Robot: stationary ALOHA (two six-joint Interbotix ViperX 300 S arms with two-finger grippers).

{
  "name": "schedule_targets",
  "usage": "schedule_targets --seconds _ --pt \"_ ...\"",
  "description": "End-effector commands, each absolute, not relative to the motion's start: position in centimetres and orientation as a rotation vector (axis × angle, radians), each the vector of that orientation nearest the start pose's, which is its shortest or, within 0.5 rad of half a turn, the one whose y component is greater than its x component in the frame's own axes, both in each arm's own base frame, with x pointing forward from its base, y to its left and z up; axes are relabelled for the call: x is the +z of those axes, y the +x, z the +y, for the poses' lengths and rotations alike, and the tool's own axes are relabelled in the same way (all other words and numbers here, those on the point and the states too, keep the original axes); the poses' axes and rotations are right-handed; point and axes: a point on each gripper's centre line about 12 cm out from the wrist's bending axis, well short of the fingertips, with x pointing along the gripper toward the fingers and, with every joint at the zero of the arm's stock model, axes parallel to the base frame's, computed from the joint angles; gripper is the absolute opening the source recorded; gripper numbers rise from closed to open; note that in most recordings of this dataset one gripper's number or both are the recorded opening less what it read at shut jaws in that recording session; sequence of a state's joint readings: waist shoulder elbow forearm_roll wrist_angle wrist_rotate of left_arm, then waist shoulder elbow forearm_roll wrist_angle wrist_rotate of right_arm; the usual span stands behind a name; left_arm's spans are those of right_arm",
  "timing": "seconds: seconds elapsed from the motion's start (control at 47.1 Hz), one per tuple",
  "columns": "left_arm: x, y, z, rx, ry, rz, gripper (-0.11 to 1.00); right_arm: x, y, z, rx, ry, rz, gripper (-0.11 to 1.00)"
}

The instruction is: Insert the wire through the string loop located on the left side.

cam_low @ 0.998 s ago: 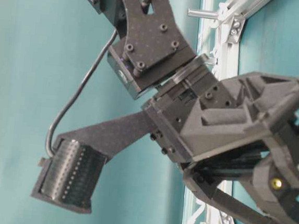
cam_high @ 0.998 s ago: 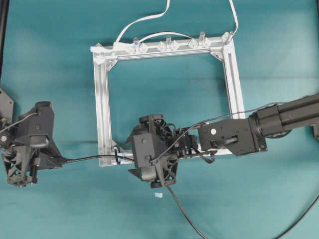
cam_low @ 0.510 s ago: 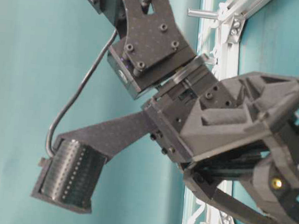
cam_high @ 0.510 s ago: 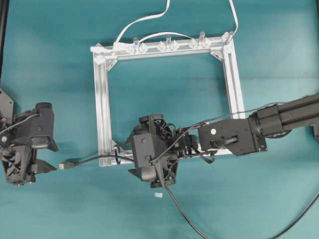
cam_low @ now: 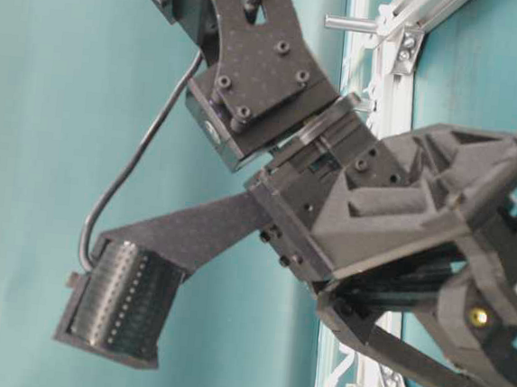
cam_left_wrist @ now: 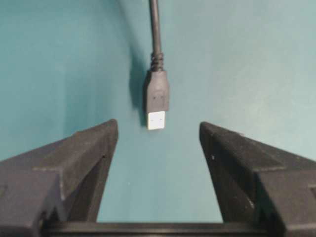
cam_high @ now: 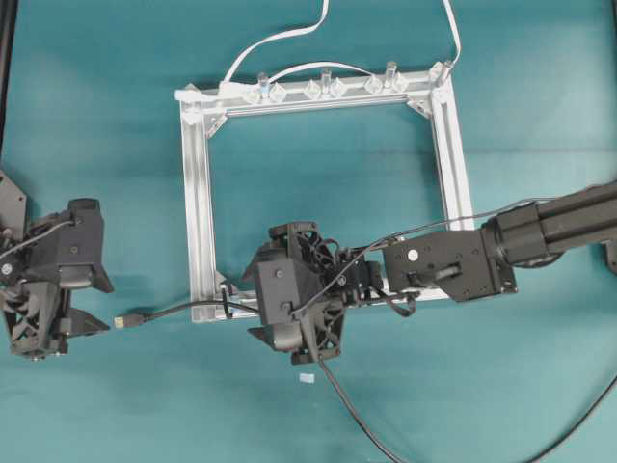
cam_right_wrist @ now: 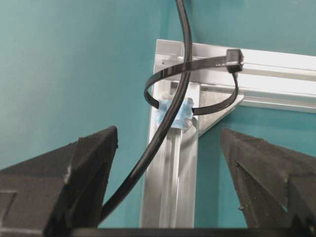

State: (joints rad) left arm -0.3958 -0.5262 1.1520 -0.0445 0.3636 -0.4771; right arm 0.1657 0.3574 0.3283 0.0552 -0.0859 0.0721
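The wire [cam_high: 183, 308] is a thin black cable that runs from under my right gripper [cam_high: 255, 304] leftward through the string loop [cam_high: 224, 301] at the silver frame's [cam_high: 198, 193] lower left corner. Its USB plug [cam_high: 123, 319] lies on the teal cloth. My left gripper [cam_high: 99, 307] stands open just left of the plug, not touching it. The left wrist view has the plug [cam_left_wrist: 157, 101] just beyond the open gripper [cam_left_wrist: 158, 131]. In the right wrist view the wire [cam_right_wrist: 170, 111] passes inside the black loop with its blue tab [cam_right_wrist: 183, 112], ahead of my open right gripper [cam_right_wrist: 168, 140].
White cables [cam_high: 280, 39] and clear clips [cam_high: 323, 87] sit along the frame's top rail. A small pale scrap [cam_high: 305, 378] lies below the right gripper. The wire trails off toward the bottom edge [cam_high: 362, 420]. An arm fills most of the table-level view, the frame [cam_low: 389, 96] behind it.
My left gripper has let go of the wire's end and drawn back a little to the left. The plug now lies free on the cloth. The right arm has not moved.
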Motion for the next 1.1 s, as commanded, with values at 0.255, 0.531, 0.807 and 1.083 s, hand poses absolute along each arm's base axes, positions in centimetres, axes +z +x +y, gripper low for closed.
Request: schedule_targets --seconds 0.255,0.531,0.807,1.083 --pt "16.2 20.4 -7.9 -0.141 -0.227 0.953 0.69 17.6 48.6 7.7 0.119 0.078 0.517 0.84" --pt "18.3 21.0 -5.4 -0.081 -0.201 0.841 0.69 19.9 47.9 6.7 0.11 0.059 0.519 0.84" --pt "20.2 20.3 -3.7 -0.074 -0.143 0.728 0.69 22.1 47.4 5.1 0.091 0.026 0.502 0.84" --pt "20.7 19.2 -2.4 -0.039 -0.144 0.667 0.68 22.8 46.8 3.8 0.066 0.033 0.491 0.84"
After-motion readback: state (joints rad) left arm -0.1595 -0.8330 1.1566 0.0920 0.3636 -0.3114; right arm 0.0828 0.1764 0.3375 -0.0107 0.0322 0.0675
